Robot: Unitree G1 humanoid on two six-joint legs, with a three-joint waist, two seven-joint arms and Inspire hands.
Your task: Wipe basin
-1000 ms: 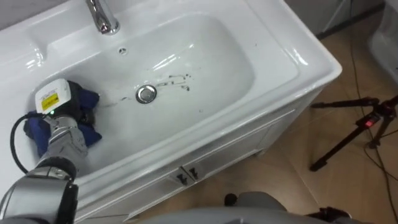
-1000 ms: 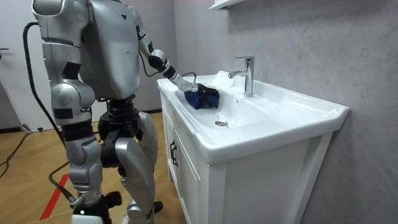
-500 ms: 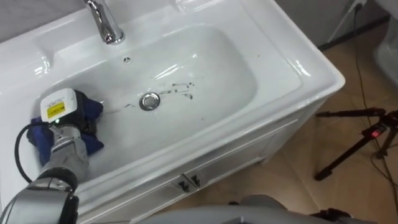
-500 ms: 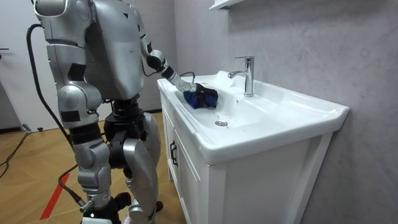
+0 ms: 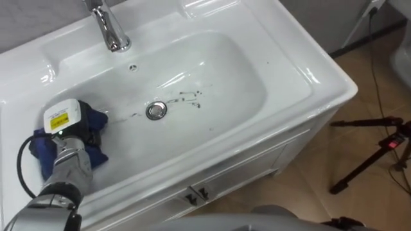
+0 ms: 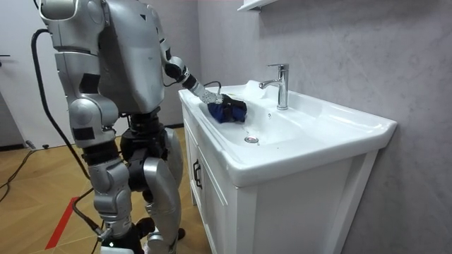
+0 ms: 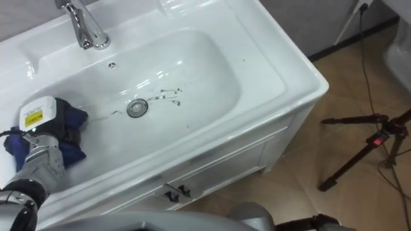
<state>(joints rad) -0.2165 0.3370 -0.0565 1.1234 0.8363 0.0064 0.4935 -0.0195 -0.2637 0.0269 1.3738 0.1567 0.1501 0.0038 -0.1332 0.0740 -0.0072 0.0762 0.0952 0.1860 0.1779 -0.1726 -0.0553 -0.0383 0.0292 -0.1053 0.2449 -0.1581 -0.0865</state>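
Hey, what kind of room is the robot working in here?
Most likely a bathroom, perhaps a mock-up one: a white basin with a chrome tap sits on a white vanity cabinet, while a tripod stands on the wood floor.

Bathroom: white basin [image 5: 302,61], tap [image 5: 109,29]

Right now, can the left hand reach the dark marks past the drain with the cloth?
Probably yes. The left hand sits on the blue cloth at the basin's left end; only the flush drain lies between it and the dark marks.
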